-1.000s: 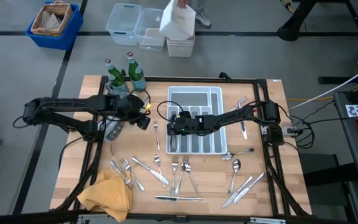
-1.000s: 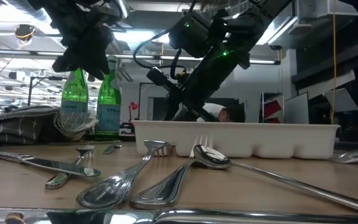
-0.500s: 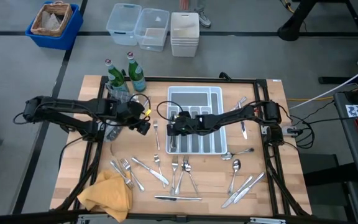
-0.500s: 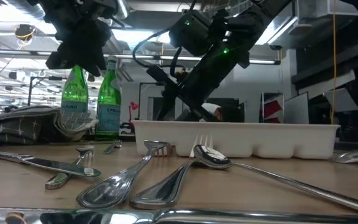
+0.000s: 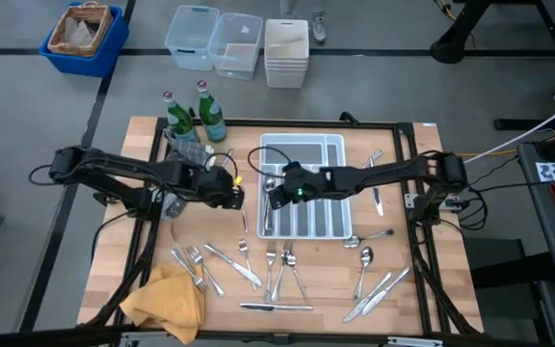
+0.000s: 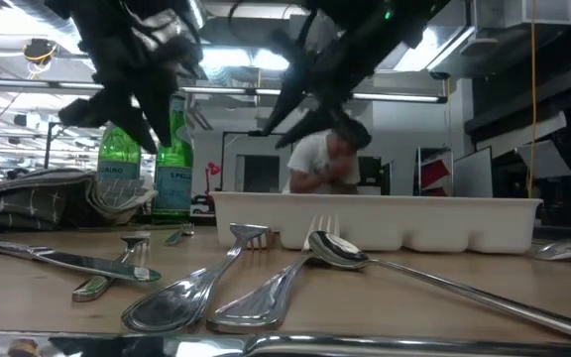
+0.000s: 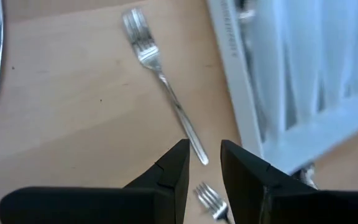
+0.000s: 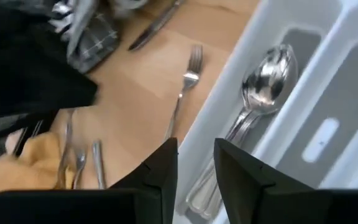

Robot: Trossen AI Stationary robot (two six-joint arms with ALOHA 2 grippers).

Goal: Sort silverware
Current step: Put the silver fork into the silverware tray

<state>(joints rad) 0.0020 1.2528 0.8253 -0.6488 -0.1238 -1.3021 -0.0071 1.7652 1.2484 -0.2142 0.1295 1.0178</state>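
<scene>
Right gripper (image 5: 274, 198) has just opened empty above the tray (image 5: 333, 145), spoon (image 8: 263, 81) dropped in; left gripper (image 5: 236, 196), narrowly open, nears a fork (image 7: 160, 78).

A robotics lab: framed wooden table (image 5: 143, 289), floor storage bins (image 5: 193, 37), ceiling strip lights (image 6: 8, 42).

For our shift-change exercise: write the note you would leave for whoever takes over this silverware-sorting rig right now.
Right end effector: open, empty, over the white tray's left edge.
Left end effector: open, empty, above the lone fork lying on the table beside the tray.
Done: spoons lie stacked in one tray compartment.
Left: forks, spoons and knives lie scattered on the table in front of and to the right of the tray.
</scene>
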